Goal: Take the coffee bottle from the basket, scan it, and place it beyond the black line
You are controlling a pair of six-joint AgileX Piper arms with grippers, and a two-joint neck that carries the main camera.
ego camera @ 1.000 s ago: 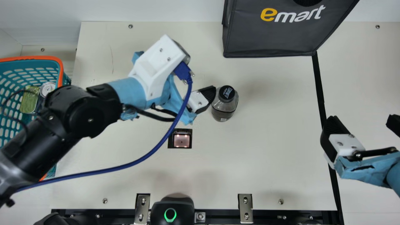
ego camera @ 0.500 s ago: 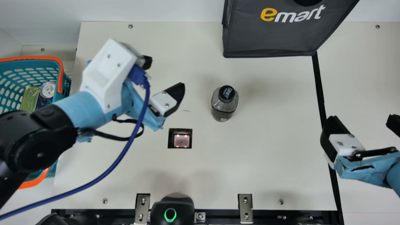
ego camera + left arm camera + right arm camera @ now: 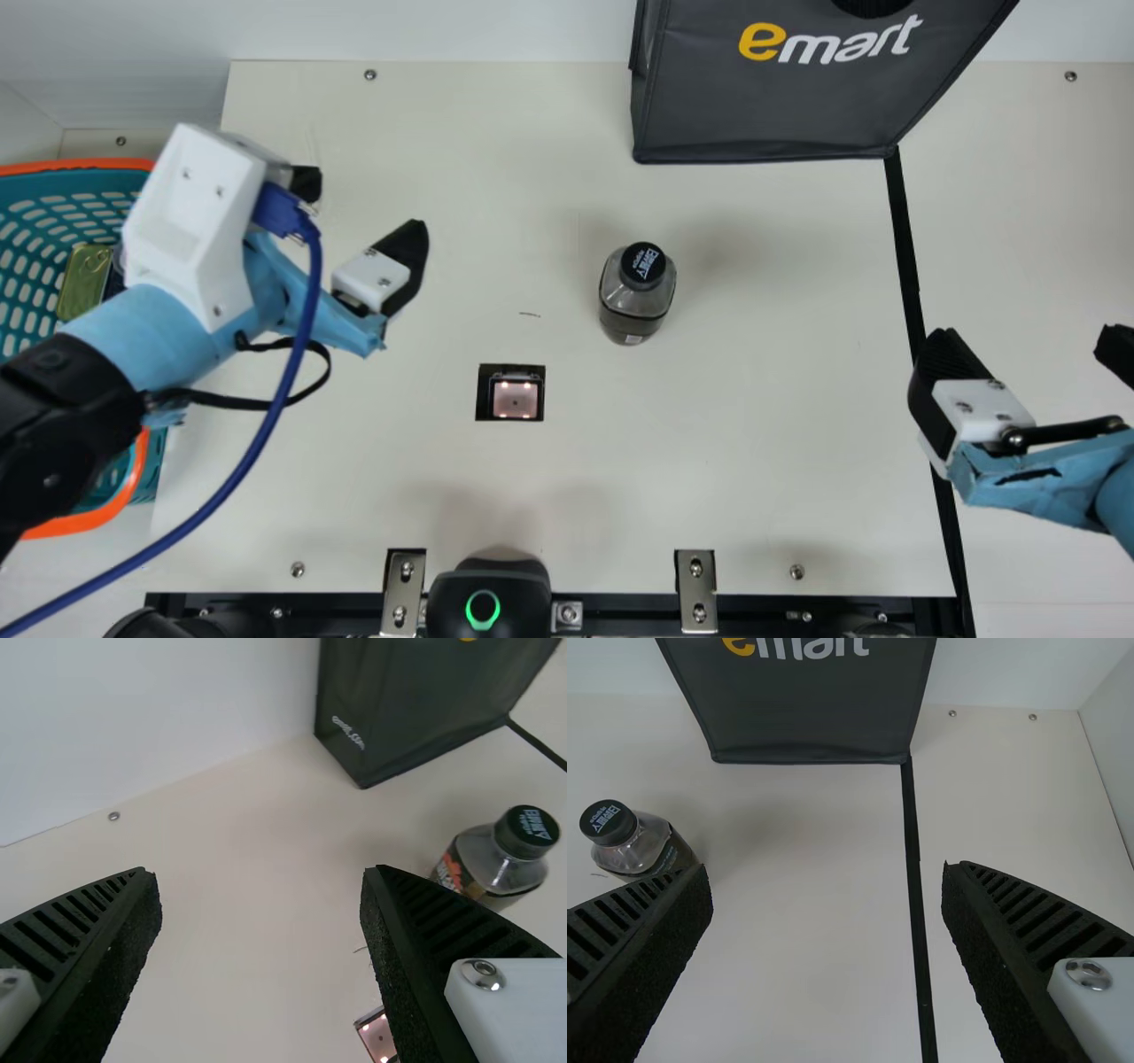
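Main view: your coffee bottle stands on the table, left of the black line

The bottle is upright on the cream table, on the far side of the scanner window and a little to its right. Your left gripper is above the table at the left, well apart from the bottle, with its two fingers spread wide. Your right gripper is at the right, near the black line, its fingers also wide apart. At the far side you have a dark bag.
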